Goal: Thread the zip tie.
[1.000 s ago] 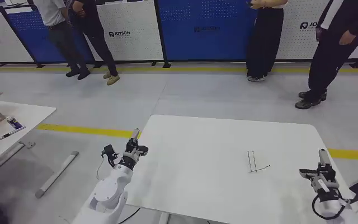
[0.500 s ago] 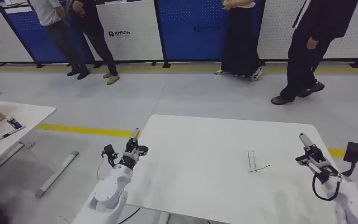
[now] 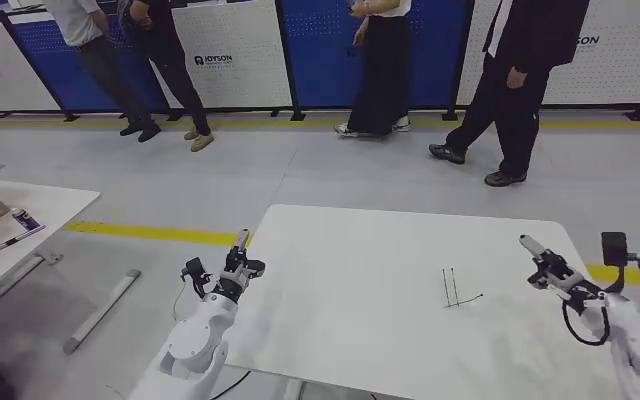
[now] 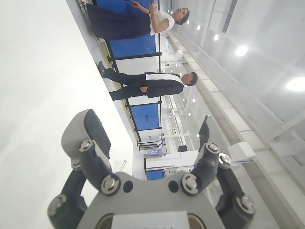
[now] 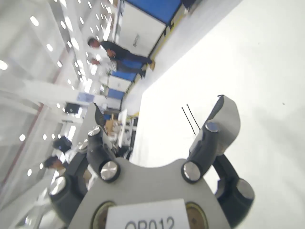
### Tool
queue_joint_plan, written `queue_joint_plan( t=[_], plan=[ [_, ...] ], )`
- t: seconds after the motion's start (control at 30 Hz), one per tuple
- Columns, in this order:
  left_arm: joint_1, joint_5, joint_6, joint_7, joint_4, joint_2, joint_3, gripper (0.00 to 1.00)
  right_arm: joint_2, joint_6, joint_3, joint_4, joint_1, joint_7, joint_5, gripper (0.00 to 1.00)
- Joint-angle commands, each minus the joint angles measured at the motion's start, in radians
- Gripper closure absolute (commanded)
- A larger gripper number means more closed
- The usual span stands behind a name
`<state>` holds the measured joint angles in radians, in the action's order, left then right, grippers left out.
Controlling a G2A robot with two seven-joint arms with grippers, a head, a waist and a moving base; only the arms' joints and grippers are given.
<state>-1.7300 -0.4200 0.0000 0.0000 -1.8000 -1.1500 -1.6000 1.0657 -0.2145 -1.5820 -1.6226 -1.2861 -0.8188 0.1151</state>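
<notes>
Smooth white round-cornered table (image 3: pixel 350 310), thin black zip ties (image 3: pixel 452 287) flat on it

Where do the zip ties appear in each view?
Top view: zip ties lie on the white table, right of its centre.
Left wrist view: zip ties far off, small, between the left gripper's open fingers.
Right wrist view: zip ties nearer, between the right gripper's open fingers.
Shared landmark: the white table.

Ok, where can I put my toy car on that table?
The widest bare patch is the middle of the table, between the left gripper at its edge and the zip ties. The far strip beyond the ties is bare too. Tightest: between ties and right gripper.
</notes>
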Motion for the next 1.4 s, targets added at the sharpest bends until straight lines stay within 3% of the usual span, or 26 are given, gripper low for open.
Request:
queue_joint_plan(
  t=[0.0, 0.07, 0.27, 0.8, 0.83, 0.87, 0.93, 1.1, 1.17, 1.37],
  plan=[
    [0.0, 0.0, 0.0, 0.0, 0.0, 0.0, 0.0, 0.0, -0.003, 0.002, 0.032, 0.048, 0.055, -0.132, 0.036, 0.0],
    [0.0, 0.0, 0.0, 0.0, 0.0, 0.0, 0.0, 0.0, -0.006, 0.014, 0.076, 0.103, 0.114, -0.21, 0.075, 0.0],
    [0.0, 0.0, 0.0, 0.0, 0.0, 0.0, 0.0, 0.0, -0.001, 0.003, 0.204, 0.241, 0.23, -0.274, 0.174, 0.0],
    [0.0, 0.0, 0.0, 0.0, 0.0, 0.0, 0.0, 0.0, 0.0, -0.001, 0.205, 0.245, 0.232, -0.266, 0.167, 0.0],
    [0.0, 0.0, 0.0, 0.0, 0.0, 0.0, 0.0, 0.0, -0.001, 0.017, 0.217, 0.239, 0.235, -0.288, 0.184, 0.0],
    [0.0, 0.0, 0.0, 0.0, 0.0, 0.0, 0.0, 0.0, -0.006, 0.057, 0.238, 0.251, 0.256, -0.355, 0.235, 0.0],
    [0.0, 0.0, 0.0, 0.0, 0.0, 0.0, 0.0, 0.0, -0.01, 0.077, 0.254, 0.295, 0.302, -0.404, 0.272, 0.0],
    [0.0, 0.0, 0.0, 0.0, 0.0, 0.0, 0.0, 0.0, -0.002, 0.069, 0.336, 0.397, 0.395, -0.488, 0.328, 0.0],
    [0.0, 0.0, 0.0, 0.0, 0.0, 0.0, 0.0, 0.0, 0.006, 0.09, 0.384, 0.449, 0.443, -0.516, 0.339, 0.0],
    [0.0, 0.0, 0.0, 0.0, 0.0, 0.0, 0.0, 0.0, 0.008, 0.087, 0.386, 0.457, 0.448, -0.509, 0.338, 0.0]
  ],
)
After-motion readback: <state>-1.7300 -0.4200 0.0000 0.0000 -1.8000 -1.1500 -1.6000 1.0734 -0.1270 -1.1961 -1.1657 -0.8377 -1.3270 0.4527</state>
